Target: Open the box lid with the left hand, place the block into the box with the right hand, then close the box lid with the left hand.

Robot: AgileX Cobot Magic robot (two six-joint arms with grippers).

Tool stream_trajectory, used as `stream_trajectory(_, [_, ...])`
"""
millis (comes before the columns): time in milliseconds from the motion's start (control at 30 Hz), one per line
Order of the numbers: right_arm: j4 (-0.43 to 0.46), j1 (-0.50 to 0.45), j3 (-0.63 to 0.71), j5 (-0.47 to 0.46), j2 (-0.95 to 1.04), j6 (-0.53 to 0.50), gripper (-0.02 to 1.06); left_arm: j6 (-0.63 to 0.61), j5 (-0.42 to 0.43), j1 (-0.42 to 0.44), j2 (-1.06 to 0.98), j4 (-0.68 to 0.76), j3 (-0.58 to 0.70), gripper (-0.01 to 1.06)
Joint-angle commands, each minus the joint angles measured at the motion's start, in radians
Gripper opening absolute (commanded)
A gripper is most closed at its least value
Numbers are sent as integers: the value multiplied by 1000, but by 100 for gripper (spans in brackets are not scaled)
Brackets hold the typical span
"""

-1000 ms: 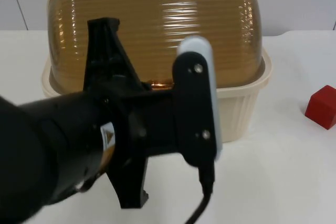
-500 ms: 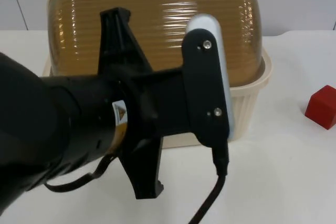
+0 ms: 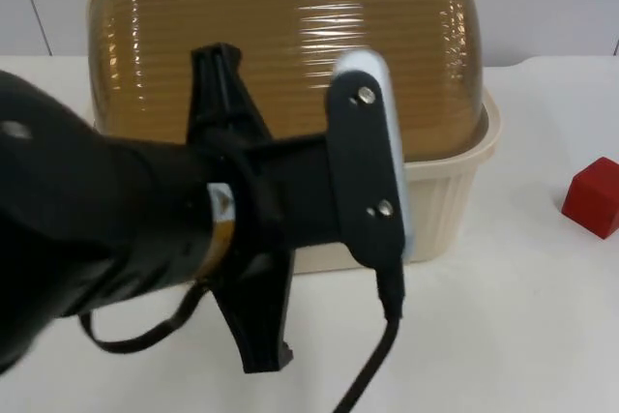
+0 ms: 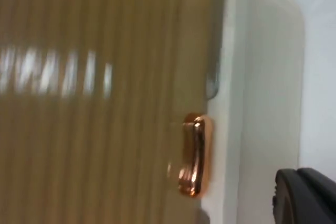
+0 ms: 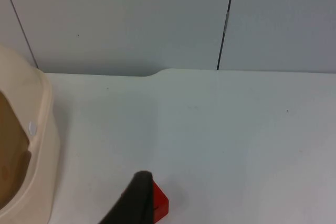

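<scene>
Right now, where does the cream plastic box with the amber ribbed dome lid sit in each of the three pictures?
Top view: the box stands mid-table at the back, lid down, partly behind the black arm.
Left wrist view: close up, its amber lid and copper handle beside the cream rim.
Right wrist view: its cream end wall, apart from the small red block.
Shared landmark: the red block, to the box's right in the top view.

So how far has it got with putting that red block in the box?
Nothing looks finished yet. The amber lid is shut on the cream box. The left gripper is close to the lid's copper handle, which it has not gripped. The red block sits on the table, the right gripper open and high above the table. Opening, loading and closing all remain.
</scene>
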Motion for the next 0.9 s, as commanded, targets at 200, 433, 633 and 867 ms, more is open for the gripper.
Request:
stream_trajectory(200, [-6, -6, -7, 2, -4, -2, 105, 79, 69, 2, 108, 1, -77, 0])
stream_trajectory(433, [-6, -6, -7, 12, -4, -2, 105, 105, 30, 58, 115, 1, -94, 0])
stream_trajectory(633, [-6, -6, -7, -5, -4, -2, 105, 115, -5, 96, 115, 1, -98, 0])
stream_trajectory(867, [-6, -6, -7, -7, -4, -2, 105, 129, -15, 115, 118, 1, -143, 0])
